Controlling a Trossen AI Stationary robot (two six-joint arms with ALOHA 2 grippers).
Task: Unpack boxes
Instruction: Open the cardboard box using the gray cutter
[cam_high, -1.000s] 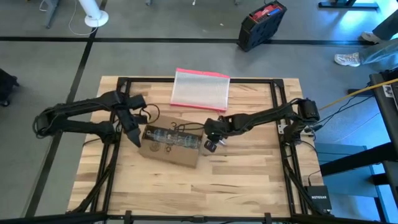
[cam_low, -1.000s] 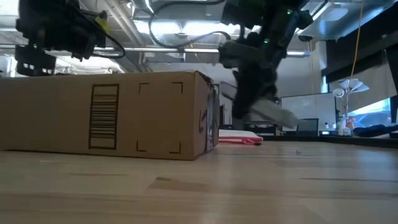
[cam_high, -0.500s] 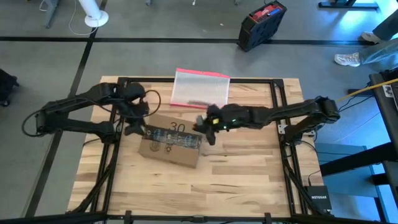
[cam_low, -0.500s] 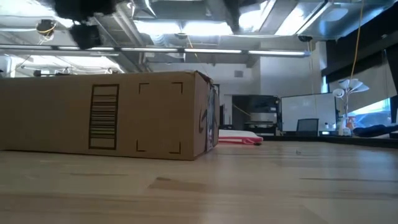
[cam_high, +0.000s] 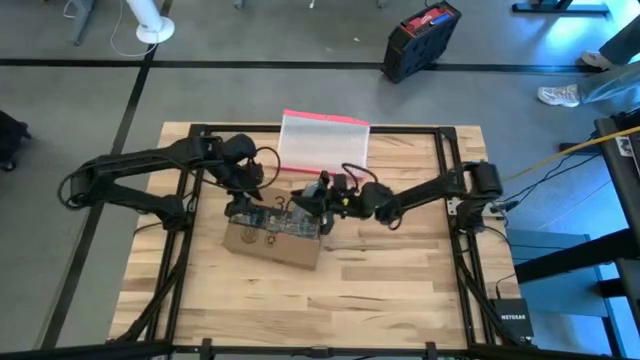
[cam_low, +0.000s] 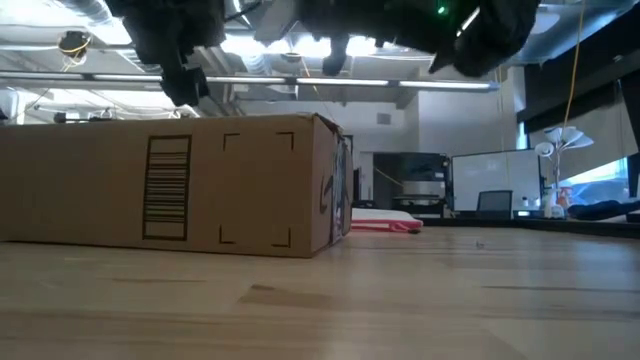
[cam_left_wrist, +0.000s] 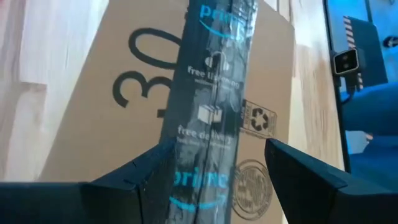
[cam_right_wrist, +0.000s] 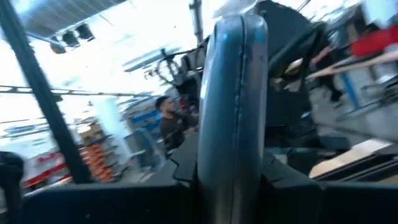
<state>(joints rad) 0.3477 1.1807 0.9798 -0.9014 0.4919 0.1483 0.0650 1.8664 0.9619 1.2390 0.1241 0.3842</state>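
Box (cam_high: 272, 232) sits mid-surface (cam_high: 400, 290), still taped. Overhead, left gripper (cam_high: 243, 196) hovers at its far-left edge, right gripper (cam_high: 318, 198) at its far-right corner. Left wrist: jaws spread astride the tape (cam_left_wrist: 214, 112). Right wrist: jaws pinch a grey blade (cam_right_wrist: 234, 112). A skewed cut could shove the box or gouge its contents.

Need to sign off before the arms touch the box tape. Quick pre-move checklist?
1. Cardboard box flat on the table, flaps shut: ok.
2. Black printed tape strip intact along the top seam: ok.
3. Left gripper open, straddling the tape from above: ok.
4. Right gripper over the box's far edge, holding a metal blade-like tool: ok.
5. Tool tip touching tape: cannot tell.
6. Clear pouch apart from the box: ok.
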